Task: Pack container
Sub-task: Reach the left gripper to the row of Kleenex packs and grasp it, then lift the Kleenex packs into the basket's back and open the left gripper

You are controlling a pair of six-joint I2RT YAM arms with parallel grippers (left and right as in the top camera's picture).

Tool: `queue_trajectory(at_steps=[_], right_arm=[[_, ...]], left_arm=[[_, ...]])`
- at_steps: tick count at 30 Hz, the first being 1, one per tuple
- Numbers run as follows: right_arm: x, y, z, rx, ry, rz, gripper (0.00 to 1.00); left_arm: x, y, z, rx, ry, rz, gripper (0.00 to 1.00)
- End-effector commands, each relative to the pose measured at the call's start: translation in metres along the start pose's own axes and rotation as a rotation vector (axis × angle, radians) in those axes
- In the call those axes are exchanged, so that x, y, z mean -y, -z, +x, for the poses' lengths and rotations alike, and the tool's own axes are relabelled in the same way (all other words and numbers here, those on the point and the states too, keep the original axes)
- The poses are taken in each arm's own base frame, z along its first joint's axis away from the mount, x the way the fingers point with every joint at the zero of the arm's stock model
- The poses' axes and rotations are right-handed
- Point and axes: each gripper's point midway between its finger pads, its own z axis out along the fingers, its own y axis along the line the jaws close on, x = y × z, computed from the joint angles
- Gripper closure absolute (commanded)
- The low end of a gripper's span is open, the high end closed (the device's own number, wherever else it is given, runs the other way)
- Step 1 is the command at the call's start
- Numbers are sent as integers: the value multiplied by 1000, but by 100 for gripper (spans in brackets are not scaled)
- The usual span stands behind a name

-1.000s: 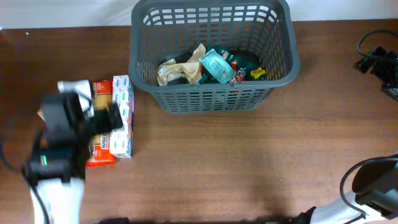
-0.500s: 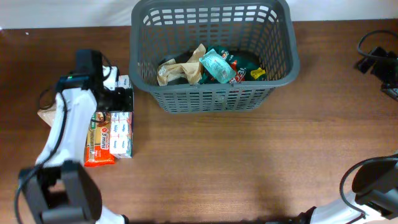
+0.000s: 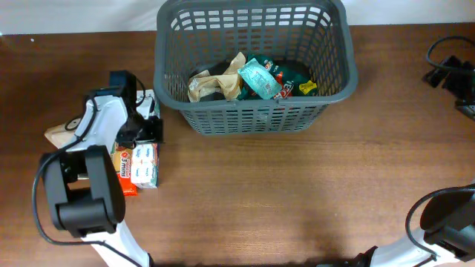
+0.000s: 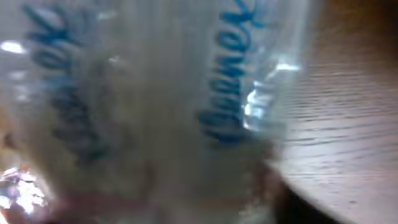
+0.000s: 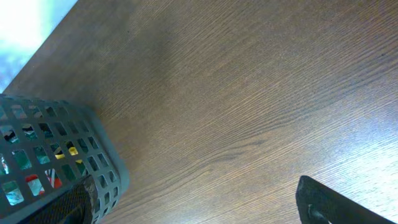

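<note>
The dark grey slotted container (image 3: pixel 252 115) stands at the far middle of the table and holds several packets (image 3: pixel 260 78). My left gripper (image 3: pixel 145 124) is down on a white tissue pack with blue print (image 3: pixel 146 162), just left of the container. That pack fills the blurred left wrist view (image 4: pixel 155 106), hiding the jaws. An orange packet (image 3: pixel 125 178) lies beside the pack. My right gripper (image 5: pixel 196 202) is open and empty over bare wood, with the container's corner (image 5: pixel 93 155) by its left finger.
A tan packet (image 3: pixel 56 135) lies left of the left arm. Black cables and gear (image 3: pixel 449 70) sit at the far right edge. The right arm's base (image 3: pixel 445 222) is at the front right corner.
The left arm has swung from the front left toward the packets beside the container, and its gripper has come down onto the tissue pack. The right arm has not moved.
</note>
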Motion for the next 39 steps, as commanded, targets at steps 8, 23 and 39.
queue_trajectory(at_steps=[8, 23, 39], right_arm=[[-1, -3, 1, -10, -10, -7, 1], [-1, -3, 1, -10, -10, -7, 1], [-1, -3, 1, -10, -10, -7, 1]], left_arm=[[-17, 13, -13, 37, 57, 30, 98], [-19, 315, -151, 816, -183, -76, 98], [265, 365, -78, 1008, -1424, 30, 98]])
